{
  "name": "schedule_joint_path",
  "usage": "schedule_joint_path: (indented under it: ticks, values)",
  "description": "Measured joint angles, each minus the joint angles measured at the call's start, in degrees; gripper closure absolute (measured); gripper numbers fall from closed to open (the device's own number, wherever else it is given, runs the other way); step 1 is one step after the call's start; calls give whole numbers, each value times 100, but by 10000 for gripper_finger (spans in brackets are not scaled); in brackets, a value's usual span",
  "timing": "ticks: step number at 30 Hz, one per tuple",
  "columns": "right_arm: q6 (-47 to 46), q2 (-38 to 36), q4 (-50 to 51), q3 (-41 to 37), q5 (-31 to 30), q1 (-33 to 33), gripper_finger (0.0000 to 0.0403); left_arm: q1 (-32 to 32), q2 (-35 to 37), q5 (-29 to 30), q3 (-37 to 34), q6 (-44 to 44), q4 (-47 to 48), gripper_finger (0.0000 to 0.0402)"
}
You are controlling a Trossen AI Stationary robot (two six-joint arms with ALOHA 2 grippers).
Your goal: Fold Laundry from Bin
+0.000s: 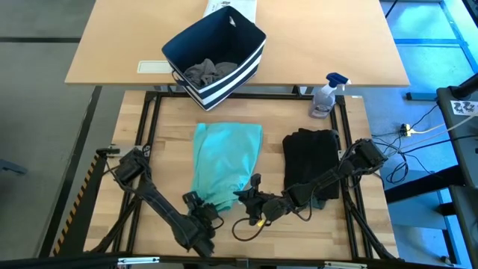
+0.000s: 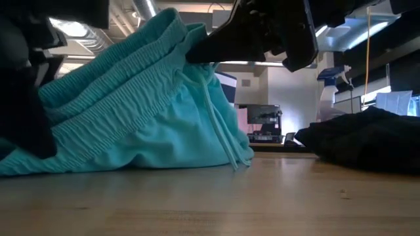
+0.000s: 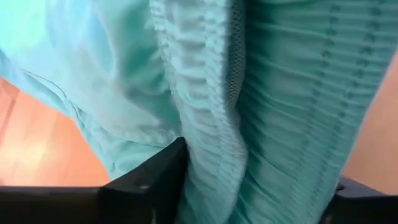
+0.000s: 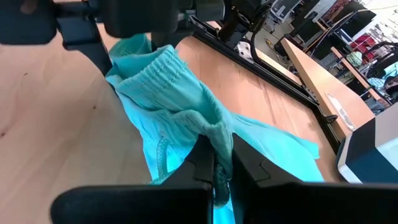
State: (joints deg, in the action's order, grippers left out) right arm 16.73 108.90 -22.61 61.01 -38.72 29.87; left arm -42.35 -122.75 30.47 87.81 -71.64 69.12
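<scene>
Left gripper (image 1: 203, 217): at the near edge of the table, its jaws standing apart around the ribbed waistband of the teal piece (image 1: 226, 161); whether they have clamped it firmly I cannot tell.
Right gripper (image 1: 250, 196): just right of the left one, fingers (image 4: 205, 158) pinched closed on a fold of the same waistband, holding it well above the wood.
Teal piece: lies on the table left of centre, running from the grippers toward the far side, its near end bunched and raised, its far end flat.
Black garment (image 1: 310, 161): right of the teal piece, apart from it, resting as a compact rectangle; it looks already folded.
Bin (image 1: 215, 54): on the far table, tilted, with a grey garment (image 1: 209, 71) inside.
Spray bottle (image 1: 326, 96): at the far right corner of the work table.
Progress: judged about midway; one item seems done, the teal piece is in hand and not yet folded, and at least the grey garment is left in the bin.
View differences: the high view alone shows the bin's contents; the low view shows the waistband lifted and a drawstring (image 2: 220, 134) hanging to the table; the left wrist view shows only cloth between the left fingers; the right wrist view shows the right pinch clearly.
</scene>
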Motion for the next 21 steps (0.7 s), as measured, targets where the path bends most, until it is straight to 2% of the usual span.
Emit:
schedule_joint_path:
  ticks: [8,10,13,21]
  values:
    - [14,0,137,0,92,0,387,2,-270,105,2,20,105,270]
    - [17,0,284,0,85,11,383,2,-268,87,2,18,170,305]
    - [20,0,463,0,105,80,349,6,-255,95,12,20,311,372]
    - [194,-76,916,2,-23,528,251,7,-255,-82,522,22,647,383]
